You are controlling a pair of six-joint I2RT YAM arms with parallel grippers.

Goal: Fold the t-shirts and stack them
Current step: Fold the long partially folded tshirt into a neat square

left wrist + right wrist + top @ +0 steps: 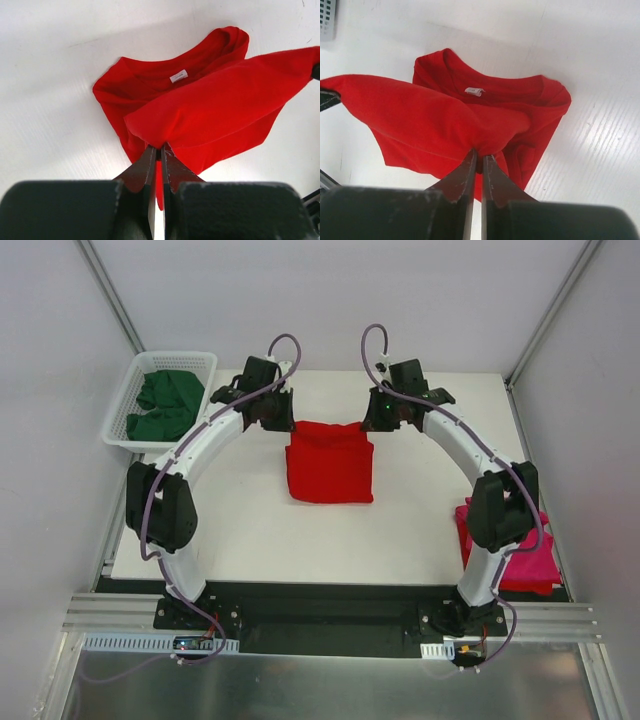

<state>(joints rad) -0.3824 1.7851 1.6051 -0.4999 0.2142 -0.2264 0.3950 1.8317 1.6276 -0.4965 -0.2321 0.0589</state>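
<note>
Laboratory robot cell — a white table (250, 530) walled by plain panels (330, 300) on aluminium posts (113, 295). Two arms (215, 430) are bolted to a black plate (330, 620) at its near edge, cables (285, 340) exposed.

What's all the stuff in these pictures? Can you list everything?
red t-shirt: 1, bright red, middle of the table, one edge lifted
green t-shirts: a heap, count unclear, dark green, inside the basket
pink t-shirt: at least 1, magenta-pink, near right edge, partly hidden
basket: 1, white, far left corner
table: 1, white
arms: 2, white and black, reaching from the near edge
left gripper: 1, black, shut on the red t-shirt
right gripper: 1, black, shut on the red t-shirt
</note>
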